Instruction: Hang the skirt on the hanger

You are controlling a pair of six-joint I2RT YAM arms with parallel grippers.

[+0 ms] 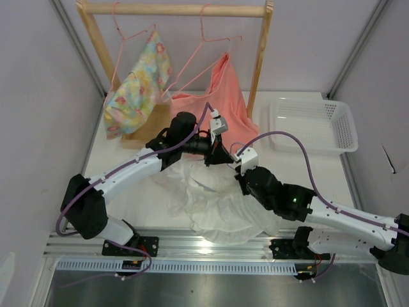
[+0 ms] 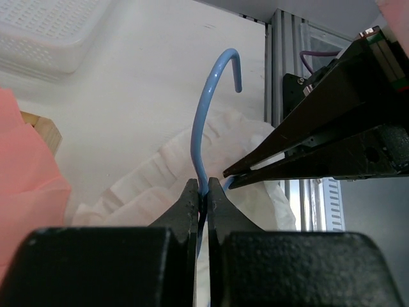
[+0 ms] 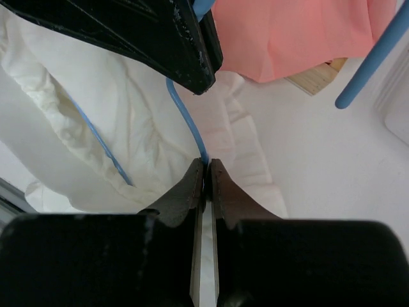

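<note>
My left gripper (image 2: pixel 203 192) is pinched tight on the hanger (image 2: pixel 202 121), right at the neck where the light blue wire comes out from under the hook. From my fingertips the hook curves up and away, its open end turned toward my right side. My right gripper (image 3: pixel 206 167) is also clamped on the same wire, just below. The two sets of fingertips sit just beside each other, so neither arm is nearer: both have the hanger.

Below my grips the wire runs down into the skirt (image 1: pixel 217 204). In the right wrist view a thin blue line shows through the white cloth, so I judge that one arm of the hanger already lies under or inside the fabric. I cannot tell how far in it goes. The skirt lies crumpled on the bench (image 1: pixel 131 201), between my two arms and toward the near edge, with its ruffled hem bunched below my fingers.

Further out, the wooden rack (image 1: pixel 172 9) stands at the back carrying the floral garment (image 1: pixel 137 83) and the salmon garment (image 1: pixel 220 96). The white basket (image 1: pixel 313 125) sits far right, with neither skirt nor hanger in it.
</note>
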